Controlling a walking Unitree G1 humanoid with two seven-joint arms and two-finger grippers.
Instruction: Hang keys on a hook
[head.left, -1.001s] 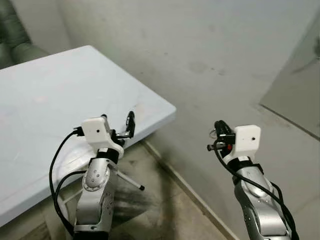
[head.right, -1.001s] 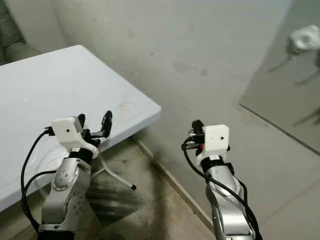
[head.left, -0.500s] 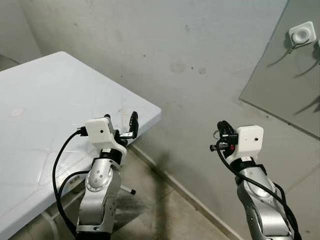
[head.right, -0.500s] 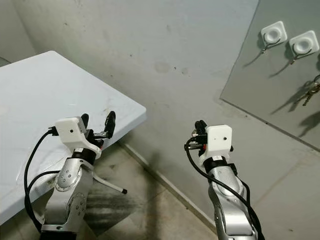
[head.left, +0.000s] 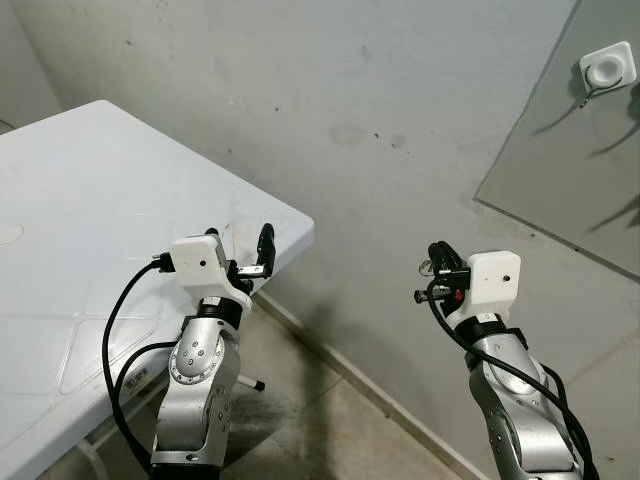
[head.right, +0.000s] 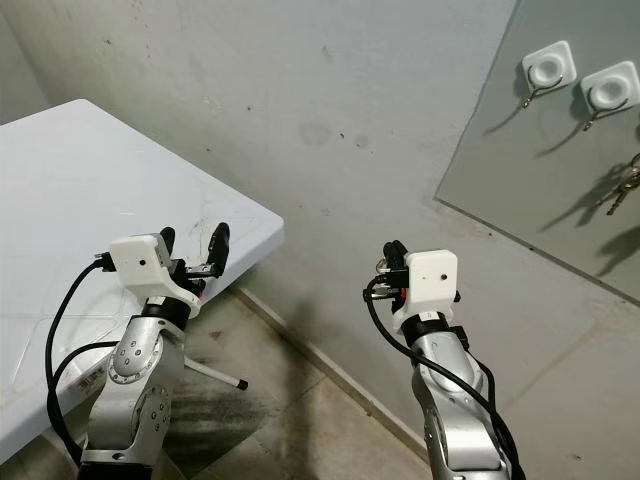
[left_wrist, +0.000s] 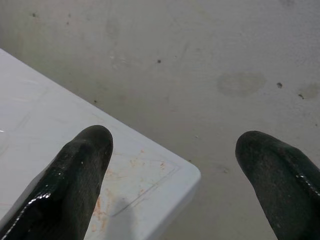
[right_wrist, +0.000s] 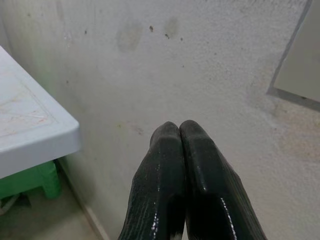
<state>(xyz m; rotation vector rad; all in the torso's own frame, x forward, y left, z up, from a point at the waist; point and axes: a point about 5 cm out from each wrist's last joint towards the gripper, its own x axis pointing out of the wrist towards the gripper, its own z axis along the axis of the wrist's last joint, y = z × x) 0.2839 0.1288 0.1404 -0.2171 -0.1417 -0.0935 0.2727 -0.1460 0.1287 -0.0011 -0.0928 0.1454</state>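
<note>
Between the earlier frames and now our head camera swings from the worktop (head.left: 90, 230) toward the wall, bringing the grey panel (head.right: 560, 170) and its white hook mounts (head.right: 548, 68) into sight; both arms keep their raised poses. We hold the right gripper (head.right: 388, 262) forward, low and well apart from the panel, its jaws pressed together in the right wrist view. A small metal ring (head.left: 427, 266), probably part of the keys, shows just beside that gripper; whether the jaws pinch it we cannot tell. Another bunch of keys (head.right: 628, 182) hangs on the panel, at the picture's right edge. The left gripper (head.left: 240, 247) hovers over the worktop corner with its jaws spread and nothing between them.

Risks, as we judge them: the hooks are thin and the ring small, so a slightly off approach may miss or knock the mount; a weak pinch may let the keys drop to the floor (head.left: 330, 420); stepping closer, the left arm may strike the worktop edge.
</note>
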